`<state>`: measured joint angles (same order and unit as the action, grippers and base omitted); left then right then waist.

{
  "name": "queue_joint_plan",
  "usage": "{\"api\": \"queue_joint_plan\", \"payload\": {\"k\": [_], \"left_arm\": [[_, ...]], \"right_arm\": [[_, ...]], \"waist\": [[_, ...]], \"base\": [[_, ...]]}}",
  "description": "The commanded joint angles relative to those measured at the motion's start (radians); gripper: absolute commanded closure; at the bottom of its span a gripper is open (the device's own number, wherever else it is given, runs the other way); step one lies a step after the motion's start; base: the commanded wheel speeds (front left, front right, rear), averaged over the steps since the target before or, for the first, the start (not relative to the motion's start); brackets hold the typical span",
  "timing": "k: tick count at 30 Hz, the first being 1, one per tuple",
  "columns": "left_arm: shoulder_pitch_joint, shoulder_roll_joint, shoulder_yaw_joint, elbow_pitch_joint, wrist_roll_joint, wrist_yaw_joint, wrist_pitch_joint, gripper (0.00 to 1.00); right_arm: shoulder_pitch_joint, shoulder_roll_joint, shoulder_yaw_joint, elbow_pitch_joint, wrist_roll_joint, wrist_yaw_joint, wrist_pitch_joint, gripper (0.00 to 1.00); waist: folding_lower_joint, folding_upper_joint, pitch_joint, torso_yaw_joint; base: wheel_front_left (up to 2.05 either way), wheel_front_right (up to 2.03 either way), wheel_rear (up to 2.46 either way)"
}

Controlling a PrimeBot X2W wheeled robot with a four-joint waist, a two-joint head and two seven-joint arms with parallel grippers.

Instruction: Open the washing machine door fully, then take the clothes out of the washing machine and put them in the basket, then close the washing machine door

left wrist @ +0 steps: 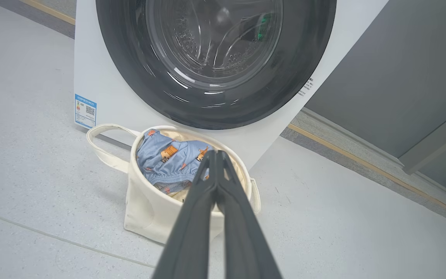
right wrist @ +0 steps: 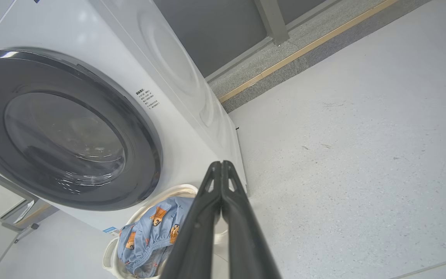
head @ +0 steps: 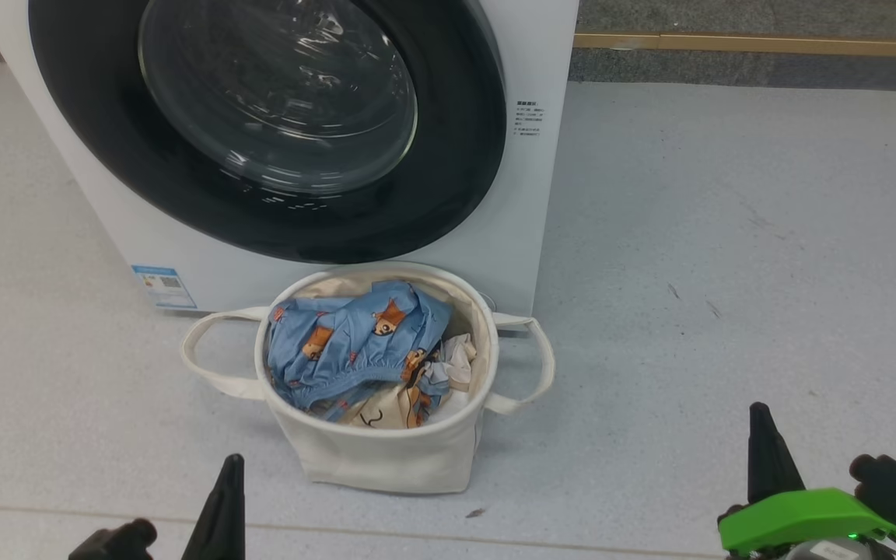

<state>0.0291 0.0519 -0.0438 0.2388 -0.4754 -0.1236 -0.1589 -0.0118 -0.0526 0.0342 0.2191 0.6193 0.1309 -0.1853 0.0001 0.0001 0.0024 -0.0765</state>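
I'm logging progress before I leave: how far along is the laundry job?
Done: the clothes lie in the basket, and the washing machine door sits shut, the drum behind its glass looking empty. In hand: nothing; the left gripper and right gripper are both shut, holding nothing, back from the basket. Left: seemingly nothing.
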Motion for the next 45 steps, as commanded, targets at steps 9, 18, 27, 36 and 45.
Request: {"api": "queue_joint_plan", "payload": {"k": [9, 18, 27, 36, 45], "left_arm": [[-0.057, 0.003, 0.034, -0.023, -0.128, -0.002, 0.030, 1.00], [-0.064, 0.003, 0.045, -0.021, -0.225, -0.003, 0.052, 1.00], [-0.074, 0.003, 0.060, -0.017, -0.347, -0.003, 0.081, 1.00], [-0.083, 0.003, 0.073, -0.014, -0.456, -0.004, 0.107, 1.00], [-0.091, 0.003, 0.086, -0.011, -0.566, -0.004, 0.133, 1.00]], "right_arm": [[-0.050, -0.018, -0.009, -0.023, 0.118, 0.000, 0.029, 1.00], [-0.054, -0.020, -0.017, -0.019, 0.206, 0.000, 0.050, 1.00], [-0.059, -0.022, -0.027, -0.013, 0.317, 0.000, 0.078, 1.00], [-0.064, -0.023, -0.038, -0.008, 0.415, 0.000, 0.103, 1.00], [-0.068, -0.024, -0.049, -0.003, 0.513, 0.000, 0.129, 1.00]], "waist": [[-0.0001, -0.0001, 0.000, 0.008], [-0.0001, -0.0001, 0.000, 0.014], [-0.0001, -0.0001, 0.000, 0.023], [-0.0001, -0.0001, 0.000, 0.030], [-0.0001, -0.0001, 0.000, 0.038]], "base": [[0.00, 0.00, 0.00], [0.00, 0.00, 0.00], [0.00, 0.00, 0.00], [0.00, 0.00, 0.00], [0.00, 0.00, 0.00]]}}
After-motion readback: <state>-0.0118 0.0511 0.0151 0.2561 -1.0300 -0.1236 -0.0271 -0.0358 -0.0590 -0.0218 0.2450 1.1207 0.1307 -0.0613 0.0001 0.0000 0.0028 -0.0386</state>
